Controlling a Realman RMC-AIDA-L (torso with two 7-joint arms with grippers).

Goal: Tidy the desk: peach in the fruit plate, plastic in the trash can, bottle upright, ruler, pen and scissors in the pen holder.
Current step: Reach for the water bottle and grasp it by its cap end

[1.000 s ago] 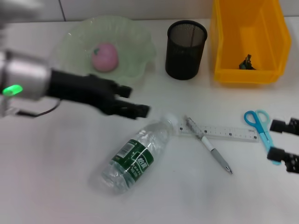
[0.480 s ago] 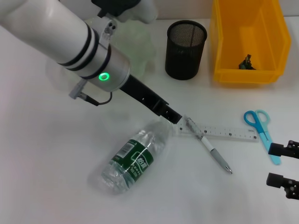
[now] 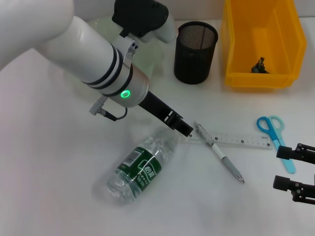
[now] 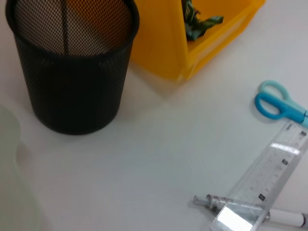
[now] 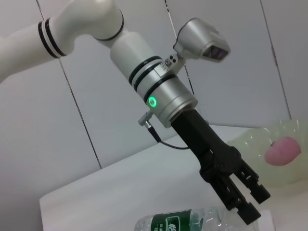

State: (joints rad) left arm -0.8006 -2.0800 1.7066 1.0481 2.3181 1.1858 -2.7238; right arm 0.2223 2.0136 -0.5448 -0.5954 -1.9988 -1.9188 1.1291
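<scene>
The clear bottle [image 3: 142, 164] with a green label lies on its side mid-table. My left gripper [image 3: 182, 129] hangs at its neck end, open, with the cap hidden behind it. The right wrist view shows that gripper [image 5: 252, 202] just above the bottle [image 5: 192, 222]. The ruler [image 3: 234, 139], pen [image 3: 224, 157] and blue scissors [image 3: 273, 132] lie to the right. The black mesh pen holder [image 3: 196, 45] stands at the back. Dark plastic [image 3: 259, 65] lies in the yellow trash can [image 3: 236, 44]. The pink peach [image 5: 284, 150] rests in the green fruit plate [image 5: 250, 142]. My right gripper [image 3: 295, 171] is open at the lower right.
In the head view my left arm covers most of the fruit plate [image 3: 156, 53]. The left wrist view shows the pen holder [image 4: 72, 67], yellow can [image 4: 159, 48], scissors [image 4: 279, 103], ruler [image 4: 269, 178] and pen [image 4: 284, 219]. White tabletop surrounds the bottle.
My left arm has swung in from the left, bringing its gripper to the bottle's neck. The right gripper has shifted slightly left and down. The bottle lies as before.
</scene>
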